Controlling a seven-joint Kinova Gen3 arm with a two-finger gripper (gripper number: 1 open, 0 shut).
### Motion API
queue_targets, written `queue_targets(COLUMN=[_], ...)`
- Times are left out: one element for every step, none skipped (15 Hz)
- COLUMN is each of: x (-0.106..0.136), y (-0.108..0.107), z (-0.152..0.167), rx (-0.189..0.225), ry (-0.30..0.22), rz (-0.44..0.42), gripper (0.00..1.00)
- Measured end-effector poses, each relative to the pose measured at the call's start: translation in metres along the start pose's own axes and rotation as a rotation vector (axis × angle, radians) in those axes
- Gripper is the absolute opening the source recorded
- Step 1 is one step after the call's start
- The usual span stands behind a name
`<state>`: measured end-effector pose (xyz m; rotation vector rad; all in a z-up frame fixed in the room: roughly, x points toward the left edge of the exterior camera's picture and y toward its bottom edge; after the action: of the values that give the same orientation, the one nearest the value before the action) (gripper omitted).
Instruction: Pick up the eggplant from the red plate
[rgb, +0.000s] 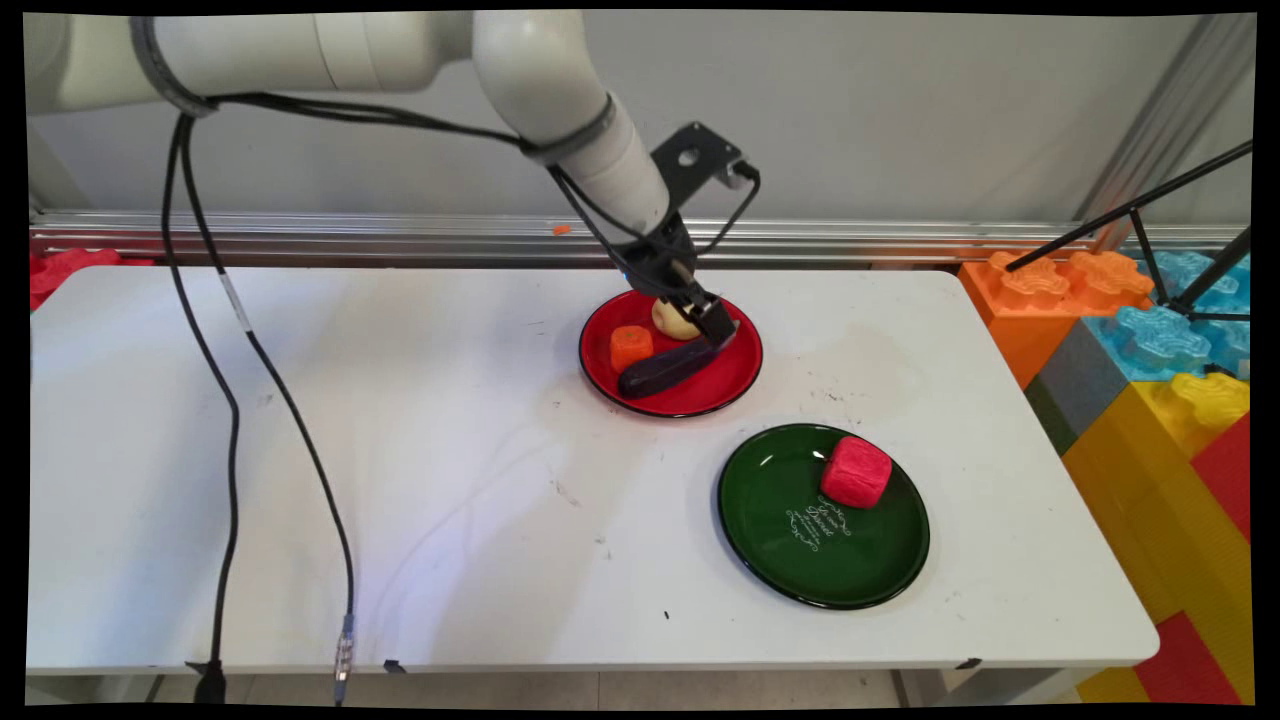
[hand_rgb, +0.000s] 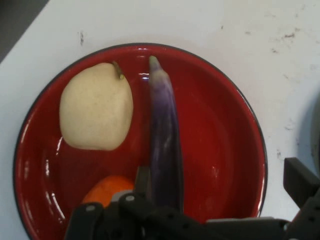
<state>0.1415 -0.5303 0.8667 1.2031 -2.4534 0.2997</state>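
Eggplant (rgb: 668, 368) is being worked at right now, lying dark and purple across the red plate (rgb: 690, 408) in the middle of the counter (rgb: 400, 450), its stem end just under the end effector (rgb: 718, 330). Nearest the camera, two black cables (rgb: 230, 430) are seen hanging down past the counter's front edge. A step back and to the right, a green plate (rgb: 790, 560) is found, with a red cube (rgb: 855, 472) resting on its far side; white lettering is printed on it, too small to be read. Beyond that comes the red plate, where an orange chunk (rgb: 630, 347) and a pale pear-like fruit (rgb: 672, 320) are set beside the eggplant. In the hand view the eggplant (hand_rgb: 164, 135) runs up the plate's middle, the pale fruit (hand_rgb: 96, 106) just beside its tip, and the orange chunk (hand_rgb: 105, 192) is half covered by the black linkage. The end effector (hand_rgb: 220, 180) is seen spread wide: one finger is still above the eggplant's side, the other stands well apart near the rim (hand_rgb: 260, 150), so nothing is clamped and the eggplant is not lifted. The near finger does not touch it. In the main view the pale fruit is partly hidden behind the fingers. Farthest back, colourful foam blocks (rgb: 1130, 340) are stacked past the counter's right end, cut off by the frame.
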Motion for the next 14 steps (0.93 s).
queue_targets(x=[-0.002,-0.003,-0.004,-0.006,-0.006,-0.007,-0.008,-0.008,-0.009,-0.009,-0.010,-0.010,-0.011,-0.011], y=[0.000,0.000,0.000,0.000,0.000,-0.001,-0.002,-0.002,-0.003,-0.004,-0.004,-0.005,-0.006,-0.007], z=[0.007,0.013,0.019,0.026,0.030,0.036,0.042,0.048,0.051,0.057,0.061,0.066,0.069,0.074], rx=[0.000,0.001,0.002,0.003,0.003,0.003,0.004,0.005,0.005,0.007,0.007,0.008,0.010,0.012], ry=[-0.001,0.000,0.001,0.003,0.004,0.007,0.010,0.013,0.014,0.017,0.018,0.020,0.021,0.021], rz=[-0.002,-0.001,0.000,0.001,0.003,0.005,0.008,0.013,0.016,0.019,0.022,0.026,0.030,0.034], gripper=[1.00,1.00,1.00,1.00,1.00,1.00,1.00,1.00,1.00,1.00,1.00,1.00,1.00,1.00])
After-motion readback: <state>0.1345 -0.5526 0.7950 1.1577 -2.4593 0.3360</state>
